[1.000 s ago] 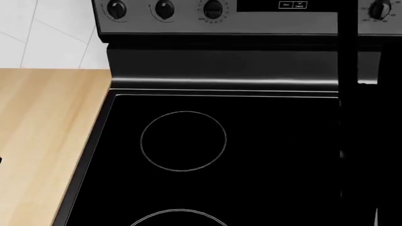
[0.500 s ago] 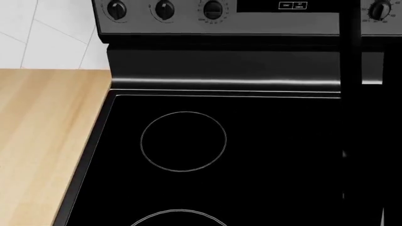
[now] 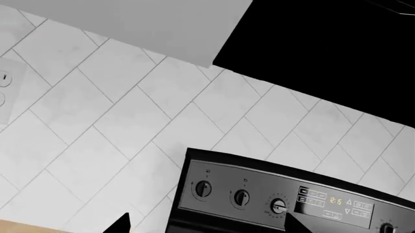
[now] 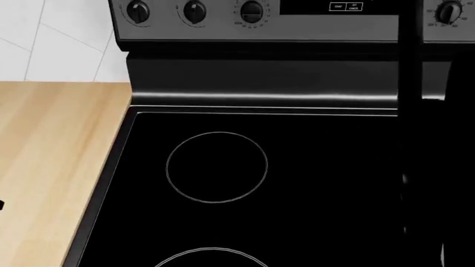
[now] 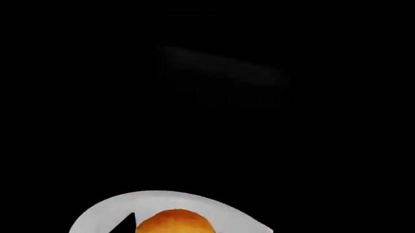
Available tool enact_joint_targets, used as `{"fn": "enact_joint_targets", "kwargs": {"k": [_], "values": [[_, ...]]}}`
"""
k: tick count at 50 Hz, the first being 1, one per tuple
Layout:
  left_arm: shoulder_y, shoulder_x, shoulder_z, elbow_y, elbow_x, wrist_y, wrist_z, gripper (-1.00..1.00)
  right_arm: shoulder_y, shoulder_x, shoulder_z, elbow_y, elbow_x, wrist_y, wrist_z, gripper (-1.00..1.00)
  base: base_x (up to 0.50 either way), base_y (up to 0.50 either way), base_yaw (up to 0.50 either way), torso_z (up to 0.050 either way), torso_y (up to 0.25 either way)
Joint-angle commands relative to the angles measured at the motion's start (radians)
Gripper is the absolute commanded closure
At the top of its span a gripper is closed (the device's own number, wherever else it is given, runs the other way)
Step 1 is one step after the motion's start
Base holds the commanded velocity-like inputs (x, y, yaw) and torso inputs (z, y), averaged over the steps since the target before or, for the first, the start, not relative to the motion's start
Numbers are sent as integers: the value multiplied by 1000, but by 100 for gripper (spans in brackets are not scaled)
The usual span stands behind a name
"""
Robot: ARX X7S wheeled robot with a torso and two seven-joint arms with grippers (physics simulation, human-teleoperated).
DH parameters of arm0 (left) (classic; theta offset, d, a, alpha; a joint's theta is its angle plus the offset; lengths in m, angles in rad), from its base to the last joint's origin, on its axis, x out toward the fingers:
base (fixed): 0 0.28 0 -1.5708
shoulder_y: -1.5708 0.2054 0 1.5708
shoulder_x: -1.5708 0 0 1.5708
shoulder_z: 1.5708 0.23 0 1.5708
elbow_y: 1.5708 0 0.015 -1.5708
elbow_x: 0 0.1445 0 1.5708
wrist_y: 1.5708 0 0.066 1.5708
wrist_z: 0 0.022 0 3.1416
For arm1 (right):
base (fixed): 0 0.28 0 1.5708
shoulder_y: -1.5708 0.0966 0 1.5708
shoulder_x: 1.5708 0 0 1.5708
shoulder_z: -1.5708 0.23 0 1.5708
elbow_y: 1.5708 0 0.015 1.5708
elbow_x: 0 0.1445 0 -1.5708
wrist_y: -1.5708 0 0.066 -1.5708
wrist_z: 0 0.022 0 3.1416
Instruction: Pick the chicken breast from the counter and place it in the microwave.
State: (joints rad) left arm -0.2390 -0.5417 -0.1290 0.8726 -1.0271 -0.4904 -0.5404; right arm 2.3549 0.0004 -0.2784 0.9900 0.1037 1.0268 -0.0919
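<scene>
beige wood-grain counter (image 4: 52,167), beside black stove top (image 4: 297,183)

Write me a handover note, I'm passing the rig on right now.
Left gripper: open, empty, facing the tiled wall.
Right gripper: only one fingertip shows, beside the chicken; grip cannot be told.
Chicken sits on a white plate in a dark space, probably the microwave; none on the counter in head view.
Left: confirm release, withdraw the right arm.

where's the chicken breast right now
Only the right wrist view shows the chicken breast: it sits on or over a white plate, surrounded by darkness, beside a dark fingertip. It's absent from the head view.
</scene>
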Motion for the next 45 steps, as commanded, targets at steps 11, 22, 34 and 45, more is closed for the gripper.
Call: {"fn": "enact_joint_targets", "kwargs": {"k": [11, 22, 34, 45], "values": [[-24, 1, 21, -17, 10, 3, 4, -100, 1, 0, 105, -510, -170, 285, -130, -100, 0, 0, 0, 0, 0], [-42, -6, 29, -30, 8, -1, 9, -100, -48, 28, 73, -781, -255, 476, -192, -100, 0, 0, 0, 0, 0], [-40, -14, 27, -19, -4, -2, -2, -100, -242, 0, 39, -1075, -1112, 544, -934, -100, 0, 0, 0, 0, 0], [-30, -15, 29, -20, 1, 3, -1, -100, -319, 0, 28, -1207, -1718, 544, -1478, -100, 0, 0, 0, 0, 0]]}}
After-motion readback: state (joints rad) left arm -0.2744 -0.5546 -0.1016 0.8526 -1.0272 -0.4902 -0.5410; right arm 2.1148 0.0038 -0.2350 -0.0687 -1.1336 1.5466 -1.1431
